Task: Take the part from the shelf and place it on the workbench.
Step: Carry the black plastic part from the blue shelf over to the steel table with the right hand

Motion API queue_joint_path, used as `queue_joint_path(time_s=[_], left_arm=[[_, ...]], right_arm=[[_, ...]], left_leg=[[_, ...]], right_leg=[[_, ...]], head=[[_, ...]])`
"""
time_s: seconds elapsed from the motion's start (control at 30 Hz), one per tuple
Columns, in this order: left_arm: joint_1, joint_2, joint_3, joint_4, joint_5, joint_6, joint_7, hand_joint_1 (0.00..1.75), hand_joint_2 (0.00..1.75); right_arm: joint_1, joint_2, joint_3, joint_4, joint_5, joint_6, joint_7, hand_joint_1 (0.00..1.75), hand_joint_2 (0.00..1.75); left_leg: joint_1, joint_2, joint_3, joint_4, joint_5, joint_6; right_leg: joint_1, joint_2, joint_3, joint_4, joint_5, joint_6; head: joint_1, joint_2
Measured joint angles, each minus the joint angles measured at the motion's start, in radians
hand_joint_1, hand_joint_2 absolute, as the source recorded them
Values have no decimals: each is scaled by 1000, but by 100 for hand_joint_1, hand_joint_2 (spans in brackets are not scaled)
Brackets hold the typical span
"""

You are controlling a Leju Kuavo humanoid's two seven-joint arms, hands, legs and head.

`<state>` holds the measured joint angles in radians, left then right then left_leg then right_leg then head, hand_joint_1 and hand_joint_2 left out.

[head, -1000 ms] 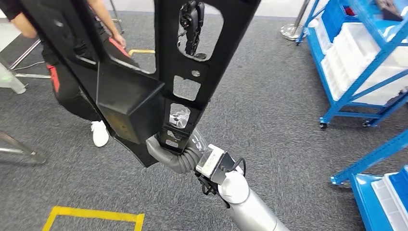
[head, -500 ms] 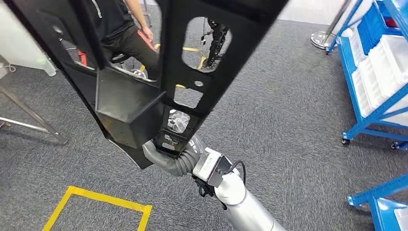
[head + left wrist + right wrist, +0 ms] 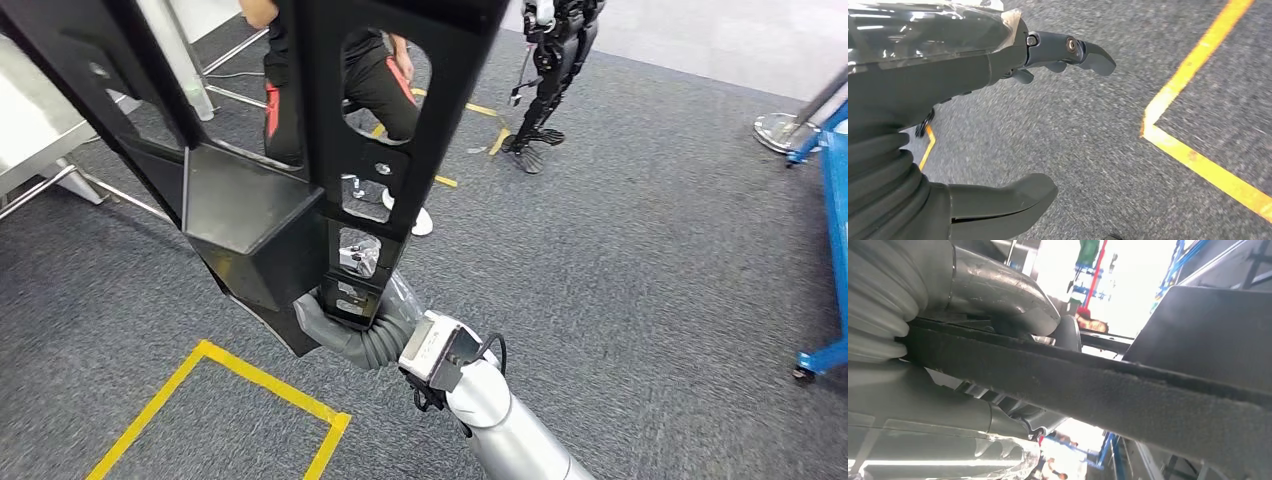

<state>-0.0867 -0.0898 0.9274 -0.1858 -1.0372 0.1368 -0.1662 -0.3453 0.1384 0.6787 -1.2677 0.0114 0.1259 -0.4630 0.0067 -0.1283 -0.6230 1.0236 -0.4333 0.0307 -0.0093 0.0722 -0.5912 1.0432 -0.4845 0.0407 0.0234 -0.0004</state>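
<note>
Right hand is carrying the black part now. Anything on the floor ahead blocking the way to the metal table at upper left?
The right hand grips the long black panel with cut-outs. The grey metal table sits at the upper left. A person in black trousers sits just beyond the panel, near that table. The grey carpet between shows nothing else, though the panel hides much of it.

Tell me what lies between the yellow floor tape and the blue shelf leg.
In the head view, bare grey carpet and the robot's right arm lie between the yellow floor tape and the blue shelf leg.
</note>
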Motion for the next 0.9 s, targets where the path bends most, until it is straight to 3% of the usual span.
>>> queue_joint_path(time_s=[0.03, 0.1, 0.17, 0.23, 0.3, 0.33, 0.37, 0.43, 0.5, 0.53, 0.6, 0.67, 0.73, 0.8, 0.83, 0.87, 0.9], left_arm=[[1, 0, 0, 0, 0, 0, 2, 0, 175], [4, 1, 2, 0, 0, 0, 4, 0, 175], [5, 1, 3, 0, 0, 1, 6, 0, 175], [3, 2, 3, 0, 0, 1, 6, 0, 175], [2, 2, 3, 1, 0, 1, 6, 0, 175], [3, 3, 3, 1, 0, 1, 6, 0, 175], [3, 4, 3, 1, 0, 2, 7, 0, 175], [3, 5, 3, 1, 0, 2, 7, 0, 175], [1, 5, 3, 0, 0, 2, 7, 0, 175], [0, 5, 3, 1, 0, 2, 7, 0, 175], [-1, 5, 4, 1, 0, 5, 6, 0, 175], [0, 4, 4, 1, 0, 8, 6, 0, 175], [-2, 3, 4, 1, 0, 11, 7, 0, 175], [-3, 2, 4, 1, 0, 13, 8, 0, 175], [-3, 2, 4, 1, 1, 14, 9, 0, 175], [-2, 0, 4, 1, 1, 14, 9, 0, 175], [-2, -1, 4, 1, 2, 14, 9, 0, 175]], right_arm=[[0, 0, 0, 0, 0, 0, 0, 175, 175], [-1, 3, 0, 0, -1, 1, 0, 175, 175], [-3, 9, 0, -1, -2, 2, 0, 175, 175], [-3, 12, 0, -1, -3, 3, 0, 175, 175], [-2, 11, 0, -1, -3, 3, 0, 175, 175], [-2, 11, 0, -1, -3, 3, 0, 175, 175], [-2, 11, 0, -1, -3, 3, 0, 175, 175], [-2, 12, 0, -1, -3, 3, 0, 175, 175], [-4, 11, 0, -1, -3, 3, 0, 175, 175], [-5, 11, 0, -1, -4, 3, 0, 175, 175], [-7, 13, 0, -1, -5, 4, 1, 175, 175], [-9, 15, 1, -1, -9, 4, 0, 175, 175], [-8, 11, 2, 0, -12, 4, -1, 175, 175], [-6, 4, 2, 3, -14, 4, -1, 175, 175], [-6, 2, 2, 5, -14, 4, -1, 175, 175], [-6, 1, 2, 6, -14, 4, -1, 175, 175], [-6, 1, 2, 7, -14, 4, -1, 175, 175]], left_leg=[[0, -11, -2, 0, 1, -6], [3, -22, -5, -1, 2, -17], [2, 30, -22, 32, -21, -28], [2, 99, -76, 141, -78, -38], [10, 119, -140, 258, -119, -49], [15, 123, -151, 274, -115, -54], [20, 130, -141, 249, -92, -60], [28, 167, -72, 117, -27, -70], [26, 196, -18, 21, 2, -65], [22, 198, -11, 7, 1, -57], [17, 172, -12, 7, 0, -36], [18, 149, -11, 3, 3, -18], [20, 125, -10, 1, 5, -5], [17, 98, -11, 1, 4, 1], [14, 83, -11, 2, 4, 1], [12, 67, -10, 2, 4, 2], [11, 51, -9, 2, 4, 1]], right_leg=[[2, 6, 9, -16, 6, -5], [-2, -15, 17, -21, 10, -16], [-11, -40, 26, -30, 12, -32], [-13, -69, 32, -35, 10, -44], [-12, -98, 34, -35, 6, -49], [-13, -112, 35, -34, 4, -48], [-14, -125, 37, -34, 2, -45], [-16, -148, 44, -32, -7, -33], [-9, -166, 51, -31, -17, -18], [-5, -174, 55, -32, -20, -12], [-3, -189, 64, -37, -24, 0], [-6, -159, 56, -12, -44, 6], [-7, -102, 3, 99, -95, -3], [-5, -79, -70, 234, -139, -11], [-4, -76, -91, 262, -140, -10], [-3, -74, -92, 250, -125, -5], [-3, -68, -76, 200, -96, -1]], head=[[0, 0], [-1, 0], [-2, 0], [-4, 0], [-4, 0], [-4, 0], [-4, 0], [-5, 0], [-3, 0], [-2, 0], [2, 0], [2, 0], [3, 0], [3, 0], [3, 0], [3, 0], [3, 0]])
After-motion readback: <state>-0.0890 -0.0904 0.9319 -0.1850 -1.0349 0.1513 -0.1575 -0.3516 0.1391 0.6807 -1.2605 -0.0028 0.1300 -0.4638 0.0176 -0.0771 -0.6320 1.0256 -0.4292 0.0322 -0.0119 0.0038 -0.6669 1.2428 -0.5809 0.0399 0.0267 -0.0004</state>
